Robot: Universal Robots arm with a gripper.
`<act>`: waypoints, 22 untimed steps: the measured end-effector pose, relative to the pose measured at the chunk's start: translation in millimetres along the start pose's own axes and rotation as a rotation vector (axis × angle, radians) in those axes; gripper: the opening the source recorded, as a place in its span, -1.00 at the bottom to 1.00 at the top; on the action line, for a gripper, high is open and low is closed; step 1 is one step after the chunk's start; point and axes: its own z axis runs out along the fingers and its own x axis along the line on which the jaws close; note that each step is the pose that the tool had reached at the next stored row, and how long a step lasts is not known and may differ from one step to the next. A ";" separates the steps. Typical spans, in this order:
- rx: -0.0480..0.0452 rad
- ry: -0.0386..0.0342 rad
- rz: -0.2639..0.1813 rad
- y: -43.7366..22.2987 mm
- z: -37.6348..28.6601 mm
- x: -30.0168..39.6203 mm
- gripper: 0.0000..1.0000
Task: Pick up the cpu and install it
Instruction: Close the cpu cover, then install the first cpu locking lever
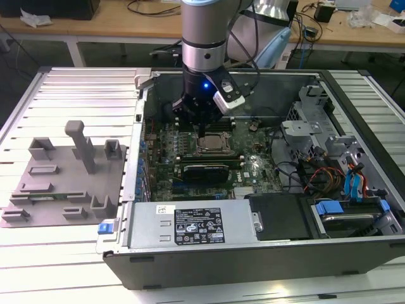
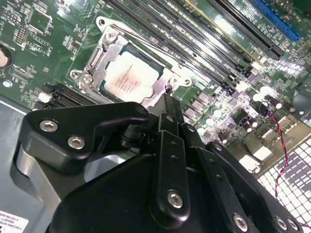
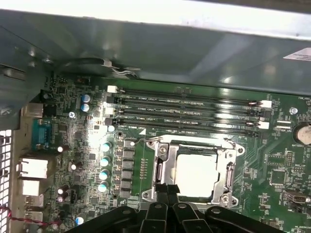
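Note:
The cpu (image 1: 212, 145), a pale silvery square chip, lies flat inside the metal socket frame (image 1: 201, 152) on the green motherboard. In both wrist views the cpu (image 2: 131, 77) (image 3: 197, 174) sits framed by the socket frame (image 2: 99, 63) (image 3: 163, 167), whose load plate lies closed around it. My gripper (image 1: 201, 131) hangs just above the socket's edge. Its black fingertips (image 2: 167, 103) (image 3: 167, 188) are pressed together with nothing between them, close beside the chip's border and apart from its top.
Memory slots (image 3: 184, 109) run along one side of the socket, close to the case wall (image 3: 155, 43). A power supply (image 1: 190, 225) and drive bays (image 1: 342, 209) fill the case's near side. A grey fixture tray (image 1: 63, 183) with posts lies at the exterior view's left.

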 end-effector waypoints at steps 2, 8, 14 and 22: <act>-0.0002 -0.0001 0.000 -0.8 0.3 -9.6 -0.79; 0.0002 0.0000 0.000 -2.8 1.0 -33.3 -0.79; 0.0006 0.0001 0.002 -5.8 -11.5 -34.9 -0.79; 0.0007 0.0002 0.004 -6.3 -11.5 -34.9 -0.79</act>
